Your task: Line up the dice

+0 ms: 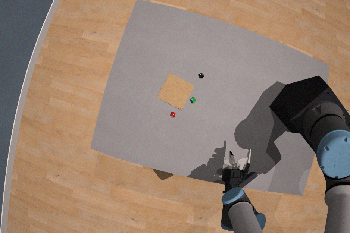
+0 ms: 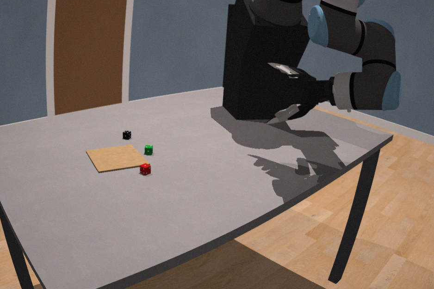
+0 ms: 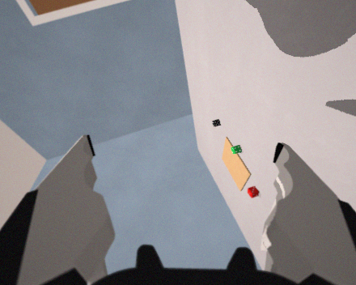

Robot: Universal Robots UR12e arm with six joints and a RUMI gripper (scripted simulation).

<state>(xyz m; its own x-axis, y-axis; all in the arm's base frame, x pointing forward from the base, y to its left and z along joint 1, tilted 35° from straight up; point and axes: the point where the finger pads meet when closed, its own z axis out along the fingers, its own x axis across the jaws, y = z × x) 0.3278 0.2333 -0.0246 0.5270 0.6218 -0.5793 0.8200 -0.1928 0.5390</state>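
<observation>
The tan square mat (image 1: 175,91) (image 2: 115,158) (image 3: 234,165) lies on the table with no die on it. The red die (image 1: 172,114) (image 2: 145,169) (image 3: 253,192) lies off one corner, one pip on top. The green die (image 1: 193,100) (image 2: 148,150) (image 3: 236,149) lies just beside the mat's base-side edge, apparently two pips on top. The black die (image 1: 200,75) (image 2: 127,134) (image 3: 216,122) lies farther off another corner, several pips on top. All three sit flat on the table. My gripper (image 1: 240,151) (image 2: 268,93) (image 3: 184,140) is open and empty, pointing sideways above the table, far from the dice.
The grey table (image 1: 152,41) (image 2: 182,215) (image 3: 272,93) carries everything. The black robot base block (image 1: 296,100) (image 2: 269,58) stands at its far end in the exterior view, near the gripper. Arm shadows fall on the table near the base.
</observation>
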